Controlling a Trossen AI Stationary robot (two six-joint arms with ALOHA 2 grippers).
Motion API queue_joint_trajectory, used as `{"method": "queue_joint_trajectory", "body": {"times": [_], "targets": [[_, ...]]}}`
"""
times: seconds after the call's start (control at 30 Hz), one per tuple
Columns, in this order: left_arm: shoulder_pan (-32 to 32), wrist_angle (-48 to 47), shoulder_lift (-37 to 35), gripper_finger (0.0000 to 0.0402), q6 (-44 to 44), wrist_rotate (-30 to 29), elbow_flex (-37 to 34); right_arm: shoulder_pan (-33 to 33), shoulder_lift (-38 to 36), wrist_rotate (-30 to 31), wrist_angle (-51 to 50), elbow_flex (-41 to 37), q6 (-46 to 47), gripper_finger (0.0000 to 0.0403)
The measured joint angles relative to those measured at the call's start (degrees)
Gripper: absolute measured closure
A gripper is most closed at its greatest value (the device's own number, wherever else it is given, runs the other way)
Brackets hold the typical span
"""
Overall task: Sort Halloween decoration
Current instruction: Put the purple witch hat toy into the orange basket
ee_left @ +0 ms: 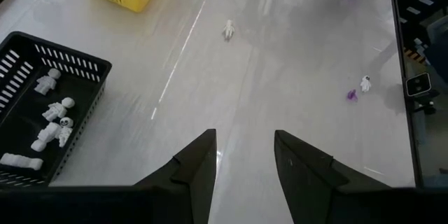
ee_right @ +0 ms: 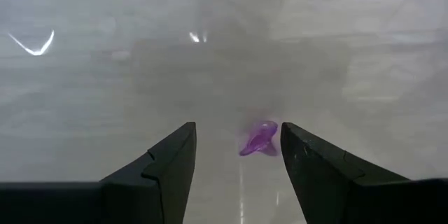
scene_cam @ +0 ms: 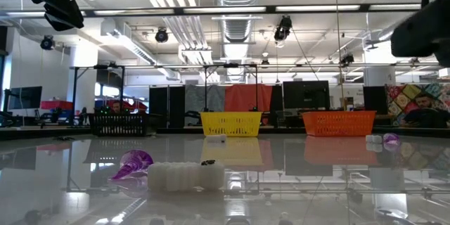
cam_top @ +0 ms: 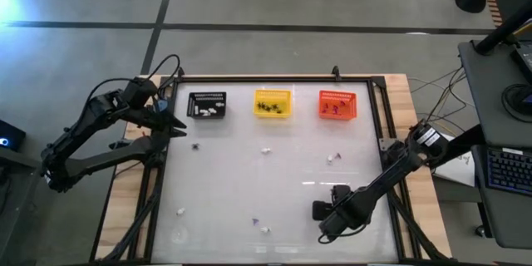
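While the left gripper (cam_top: 176, 125) hangs with its two dark wedge-shaped fingers parted and nothing between them, just in front of the black basket (cam_top: 207, 105) at the table's far left, the right gripper (ee_right: 238, 155) sits low over the near right part of the glossy white table (cam_top: 274, 183) with its fingers spread wide. Between those fingers, seen from the right wrist, lies a small purple bit (ee_right: 257, 138), smooth and curled like a soft cone, resting on the table surface and not pinched by either finger. Three slatted plastic baskets stand in a row along the far edge: the black one holds several white skeleton-like figures (ee_left: 50, 122), the yellow basket (cam_top: 273, 103) holds dark spidery shapes, and the orange basket (cam_top: 337, 105) holds purple pieces. Other trinkets lie scattered on the shiny surface: a black spider (cam_top: 196, 145) near the left gripper, a white figure (cam_top: 266, 150) in the middle, another white bit (cam_top: 335, 158) toward the right. In the low view a ribbed white piece (scene_cam: 184, 175) lies beside a purple cone (scene_cam: 132, 164), both mirrored in the tabletop.
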Motion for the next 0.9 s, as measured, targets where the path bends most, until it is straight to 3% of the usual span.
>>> {"method": "queue_joint_trajectory", "body": {"times": [0.2, 0.5, 0.7, 0.9], "targets": [[0.0, 0.0, 0.0, 0.0274, 0.0, 0.0, 0.0, 1.2, 0.0, -3.4, 2.5, -2.4, 0.7, 0.0202], [0.0, 0.0, 0.0, 0.0274, -0.2, 0.0, 0.0, 1.8, -0.1, -2.6, 3.6, -4.0, 0.6, 0.0219], [0.0, 0.1, 0.0, 0.0274, -0.3, 0.0, 0.0, 1.8, -0.2, -2.4, 6.7, -5.4, 0.0, 0.0261], [0.0, 0.1, 0.0, 0.0274, -0.3, 0.0, 0.0, 1.8, -0.2, -2.1, 7.1, -5.6, -1.2, 0.0335]]}}
